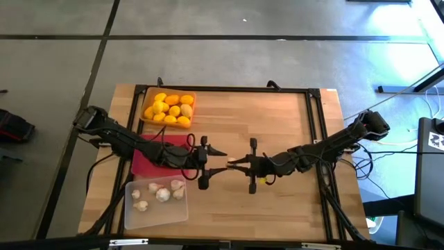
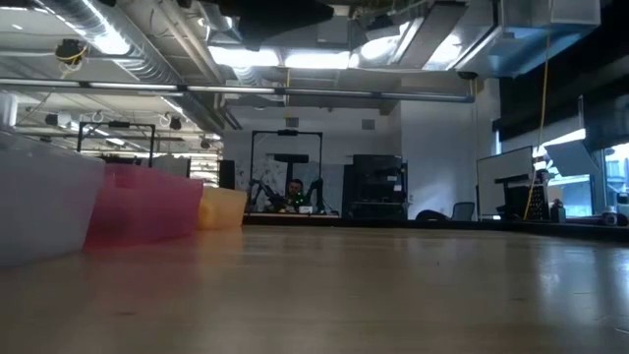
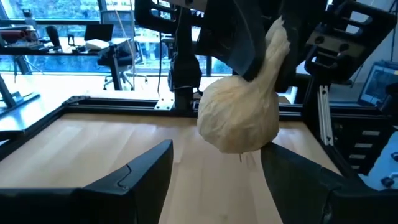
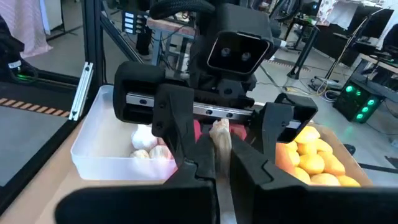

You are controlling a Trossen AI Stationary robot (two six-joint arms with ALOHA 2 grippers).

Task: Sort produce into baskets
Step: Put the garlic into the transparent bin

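Note:
A white garlic bulb [image 3: 239, 118] hangs above the middle of the table, with my right gripper [image 4: 221, 165] shut on it. My left gripper [image 3: 217, 180] faces it from the table's left, open, with one finger on each side of the bulb and a gap to it. In the high view the two grippers, left [image 1: 219, 154] and right [image 1: 236, 163], meet tip to tip. At the table's left stand an orange basket [image 1: 147, 97] of lemons, a red basket [image 1: 142, 165] under my left arm, and a clear basket [image 1: 132, 212] with several garlic bulbs. My right gripper pinches the garlic's dry stem [image 3: 273, 37] between its two fingers [image 3: 245, 43]. The fingers come in about level from the table's right. The bulb hangs below and ahead of them, tilted and lifted clear of the table.
In the low view the three baskets line up at the left: clear [image 2: 39, 211], red [image 2: 147, 205], orange [image 2: 224, 206]. A black frame rail [image 1: 316, 132] runs around the table top. The table's right half is bare wood [image 1: 277, 118].

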